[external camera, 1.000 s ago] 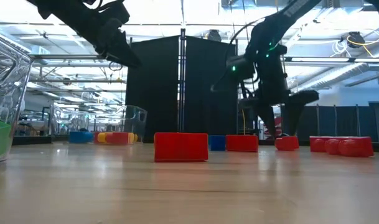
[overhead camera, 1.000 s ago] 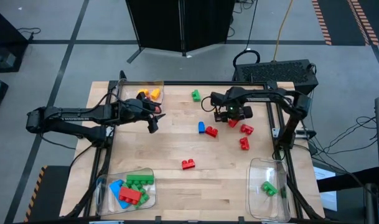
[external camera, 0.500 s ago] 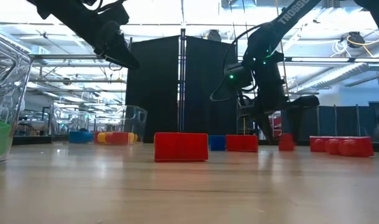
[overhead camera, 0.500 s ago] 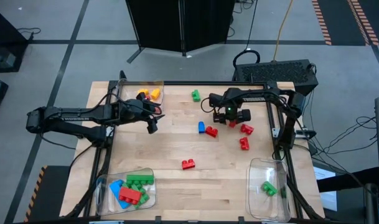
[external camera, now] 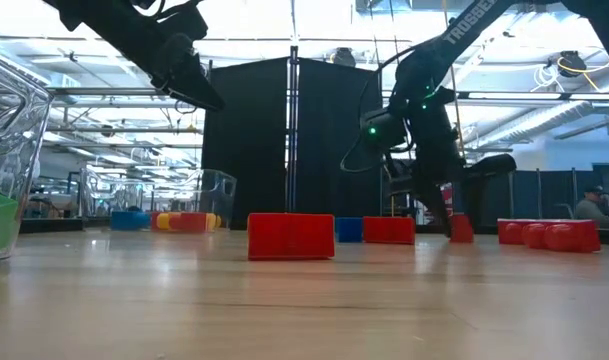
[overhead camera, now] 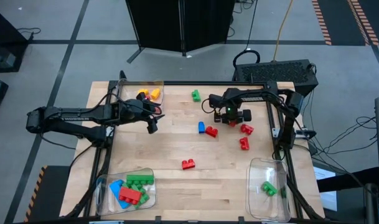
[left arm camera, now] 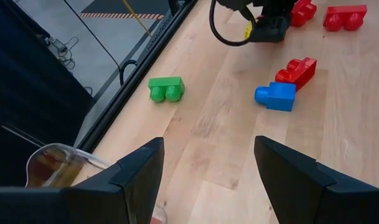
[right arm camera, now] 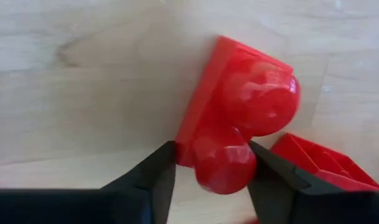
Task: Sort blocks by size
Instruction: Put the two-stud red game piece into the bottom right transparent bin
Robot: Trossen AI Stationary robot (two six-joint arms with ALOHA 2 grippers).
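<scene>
**Right tool closed on a red block among the scattered bricks**

The wooden counter (overhead camera: 177, 180) stood on a grey floor before a black curtained booth, and a seated person showed far off in the room behind. Three clear trays sat at its corners. The tray beside the left tool (overhead camera: 153, 124) held two orange blocks (overhead camera: 148, 94). The tray at the near left corner (overhead camera: 108, 183) held one blue block, two green ones and a red one, as far as could be counted. The tray at the near right corner (overhead camera: 259, 167) held one green block (overhead camera: 269, 189).

The right tool (overhead camera: 229, 119) hung low over the counter, its fingers (right arm camera: 145, 180) pressed against either side of a two-stud red block (right arm camera: 239, 134), so it gripped that block. Another red block (right arm camera: 317, 162) lay just beside the gripped one. Loose on the counter lay a green block (overhead camera: 196, 95) beyond the right tool, and a blue block (overhead camera: 201, 127) touching a red block (overhead camera: 211, 132) just beside that tool toward the counter's middle. Two more red blocks (overhead camera: 246, 129) lay near it on its other side, one behind the other, and a single red block (overhead camera: 188, 164) sat well apart toward the near edge.

The left tool waited in the air, fingers spread wide and holding nothing, with the green block (left arm camera: 166, 88) and the blue-and-red pair (left arm camera: 276, 96) ahead of it.
</scene>
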